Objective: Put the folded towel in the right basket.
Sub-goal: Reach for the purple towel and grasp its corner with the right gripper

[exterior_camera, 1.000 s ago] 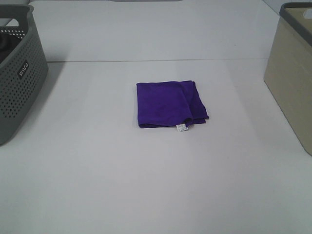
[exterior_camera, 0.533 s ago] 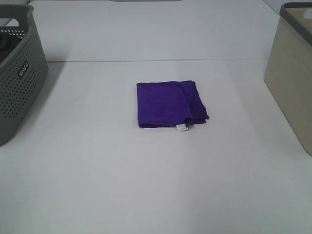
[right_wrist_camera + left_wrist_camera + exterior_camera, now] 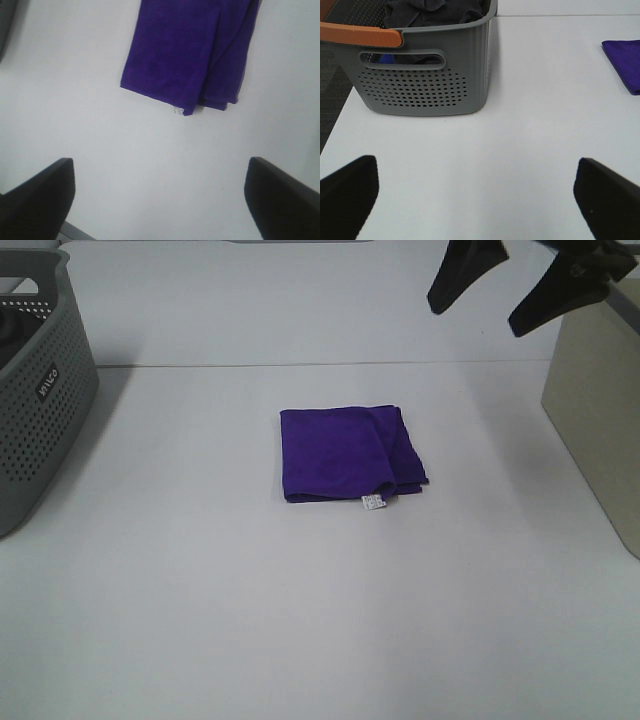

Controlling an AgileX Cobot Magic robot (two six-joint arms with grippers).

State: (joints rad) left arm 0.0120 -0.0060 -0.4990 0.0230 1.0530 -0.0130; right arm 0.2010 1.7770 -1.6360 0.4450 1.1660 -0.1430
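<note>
A folded purple towel (image 3: 350, 455) with a small white tag lies flat at the middle of the white table. It also shows in the right wrist view (image 3: 192, 52) and at the edge of the left wrist view (image 3: 625, 62). The beige right basket (image 3: 600, 400) stands at the right edge. My right gripper (image 3: 510, 290) is open and empty, high above the table at the back right, away from the towel. My left gripper (image 3: 475, 195) is open and empty near the grey basket; it is out of the high view.
A grey perforated basket (image 3: 40, 390) holding dark clothes stands at the left edge; it shows at the upper left of the left wrist view (image 3: 420, 75). Bare white table (image 3: 320, 610) surrounds the towel on all sides.
My right gripper has come into the high view at the top right. The towel and both baskets have not moved.
</note>
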